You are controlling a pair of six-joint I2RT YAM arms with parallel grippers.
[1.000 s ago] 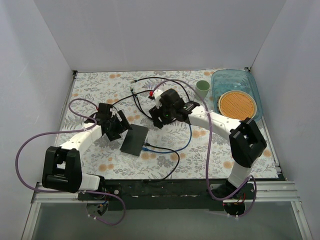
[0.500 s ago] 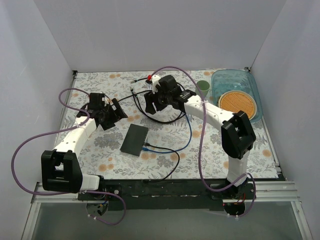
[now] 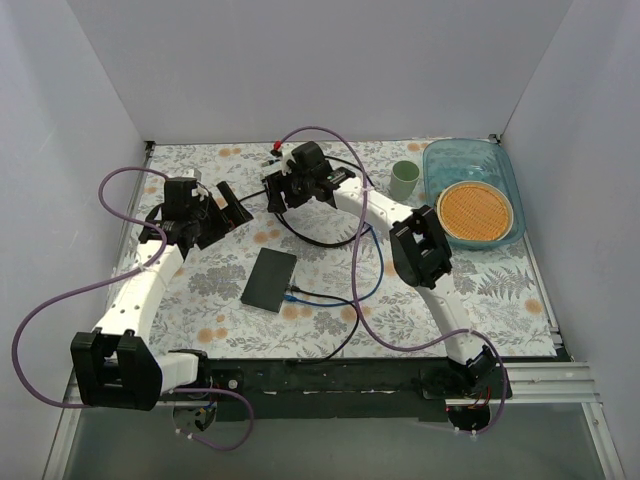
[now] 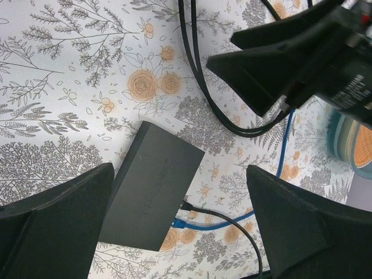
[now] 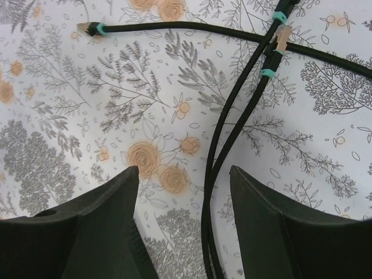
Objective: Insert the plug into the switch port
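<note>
The dark grey switch box (image 3: 268, 279) lies flat mid-table; it also shows in the left wrist view (image 4: 152, 193). A blue cable (image 4: 192, 220) and a black cable (image 4: 200, 208) are plugged into switch ports on its right-hand edge. A free plug (image 5: 90, 27) with a teal band lies on the cloth at the end of a black cable (image 5: 224, 122). My left gripper (image 3: 235, 205) (image 4: 179, 174) is open and empty, raised to the back left of the box. My right gripper (image 3: 272, 190) (image 5: 183, 174) is open and empty above the black cable, the plug ahead of it.
A green cup (image 3: 404, 180) and a blue tray (image 3: 440, 160) holding an orange disc (image 3: 475, 210) stand at the back right. Black cable loops (image 3: 320, 235) lie behind the box. White walls close in the left, back and right sides.
Both arms have drawn away from the switch box towards the back. The left gripper went back and left. The right gripper swung left over the black cable.
</note>
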